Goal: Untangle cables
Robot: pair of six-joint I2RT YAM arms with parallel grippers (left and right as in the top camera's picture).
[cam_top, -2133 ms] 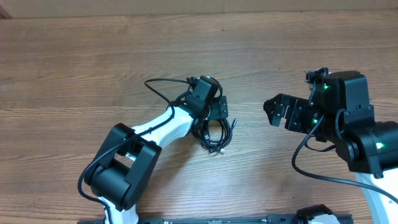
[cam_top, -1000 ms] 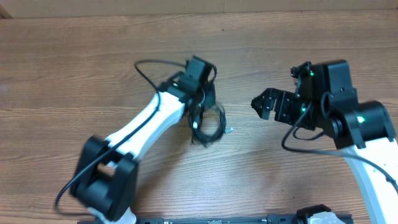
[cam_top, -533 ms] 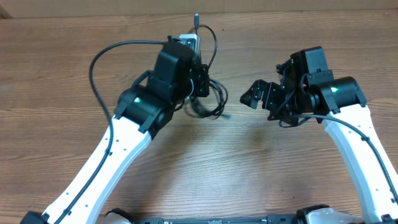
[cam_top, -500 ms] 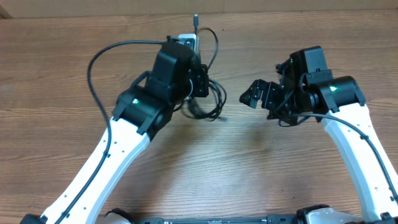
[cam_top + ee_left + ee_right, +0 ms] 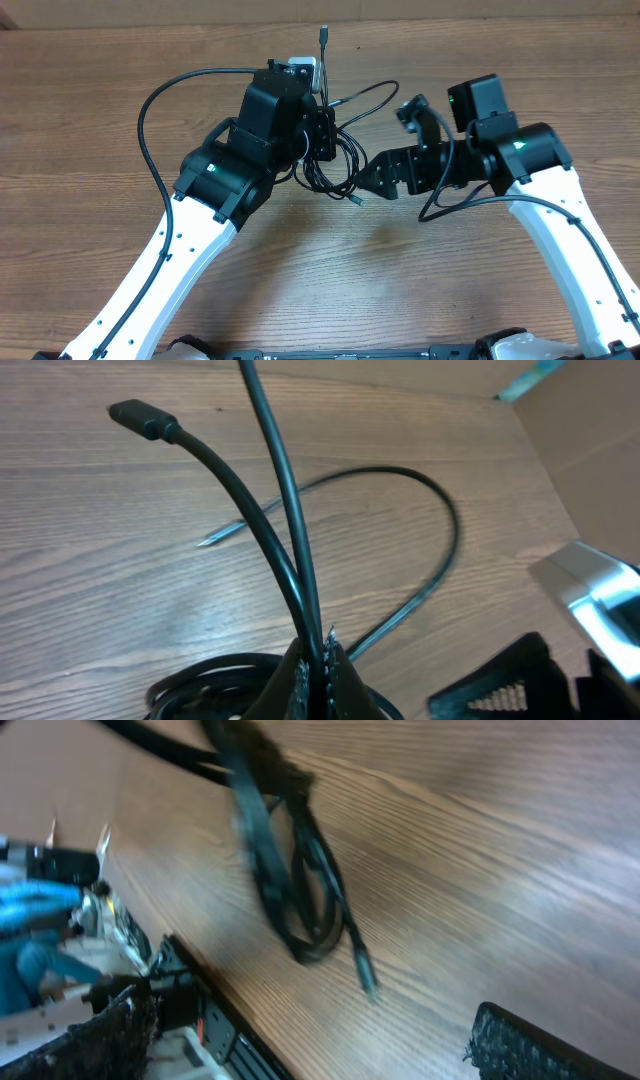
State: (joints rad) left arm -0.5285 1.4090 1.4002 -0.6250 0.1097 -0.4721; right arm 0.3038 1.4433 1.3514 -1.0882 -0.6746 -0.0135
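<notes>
Several cables [image 5: 335,178] were pinched together in the left hand [image 5: 318,652], loops hanging over the desk [image 5: 100,80]; over about two seconds the right hand [image 5: 368,180], fingers spread, had been brought from apart to just beside them; a second grasp seemed likely.

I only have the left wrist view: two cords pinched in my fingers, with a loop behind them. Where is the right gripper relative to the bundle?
Observer: In the overhead view, the right gripper sits just right of the coiled cables, close beside them.
Operator: Is it open or shut?
Observer: Open. In the right wrist view its fingers are spread wide, with the coil ahead of them and not gripped.
Operator: Any loose end on that side?
Observer: Yes, one plug end sticks out below the coil, over the table.
</notes>
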